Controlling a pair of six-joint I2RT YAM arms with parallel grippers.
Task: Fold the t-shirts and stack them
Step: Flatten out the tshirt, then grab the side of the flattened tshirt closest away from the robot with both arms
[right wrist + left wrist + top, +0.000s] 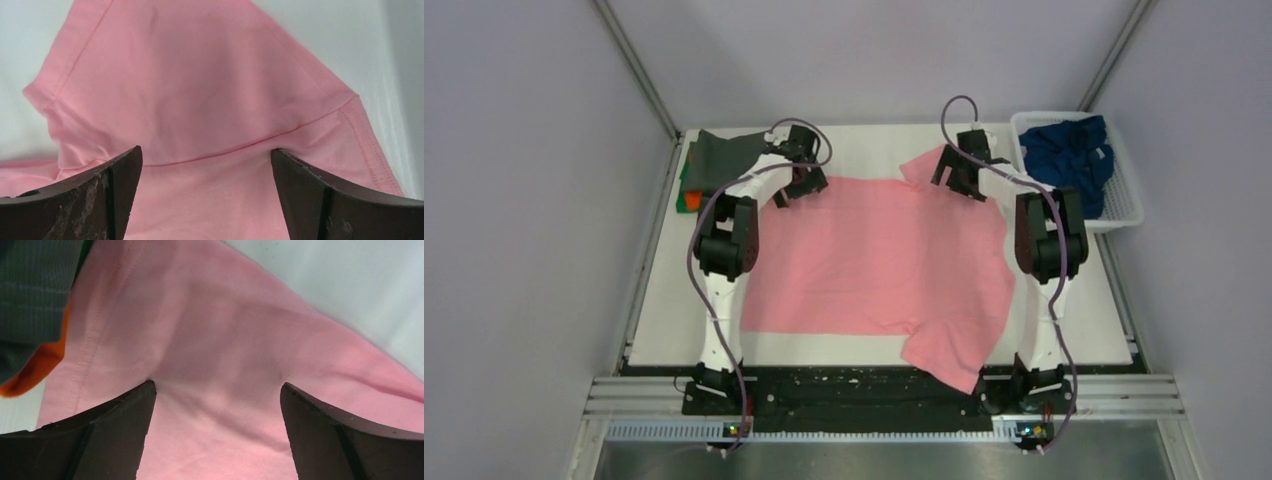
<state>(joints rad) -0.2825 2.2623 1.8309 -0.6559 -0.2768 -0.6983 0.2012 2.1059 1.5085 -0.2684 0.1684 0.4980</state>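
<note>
White walls (524, 200) and metal corner posts are closing in a white table (664, 300). The pink t-shirt (874, 250) is lying spread flat across most of it. One sleeve is spilling over the near edge between the arm bases, and the other is pointing toward the far edge.

A white lattice basket (1129, 210) is sitting at the far right, over the table corner, and is holding crumpled navy blue cloth (1069, 155). At the far left corner a folded dark grey t-shirt (724, 155) is topping a small stack. An edge of green (685, 170) and a corner of orange (688, 203) are showing beneath it.

Both arms are reaching forward over the far hem of the pink shirt, elbows raised. The left gripper (799, 190) is hovering over the far left corner of the shirt, just beside the stack. Its wrist view is showing its fingers (115, 425) spread wide, with pink cloth lying between them ungripped. The right gripper (959, 185) is hanging over the far sleeve. Its fingers (100, 195) are likewise parted, with the sleeve seam running between them and nothing pinched.
</note>
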